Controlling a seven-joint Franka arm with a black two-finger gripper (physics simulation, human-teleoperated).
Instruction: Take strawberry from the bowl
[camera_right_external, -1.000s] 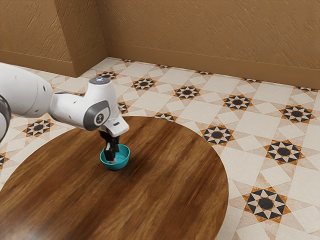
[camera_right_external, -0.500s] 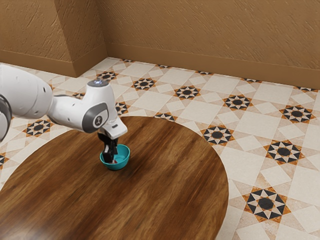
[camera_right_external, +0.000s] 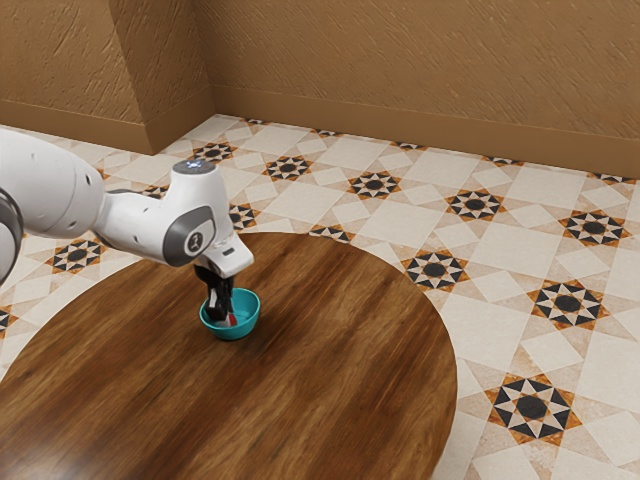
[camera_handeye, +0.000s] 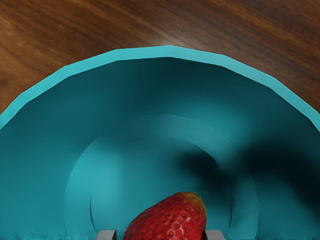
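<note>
Inside bowl (camera_handeye: 145, 172) | pincer (camera_right_external: 223, 320) part-closed | strawberry (camera_handeye: 172, 220) gripped between fingertips (camera_handeye: 214, 235)

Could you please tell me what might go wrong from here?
The strawberry is rounded and tapered, so it might twist or slip out of the claw as it lifts. Squeezing harder could bruise it. The claw also reaches down inside the bowl, near its wall, so a sideways move before clearing the rim might drag or tip it.

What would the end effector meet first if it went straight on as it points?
Probably the floor of the bowl, with the strawberry between the end effector fingertips; the gap is unclear.
</note>
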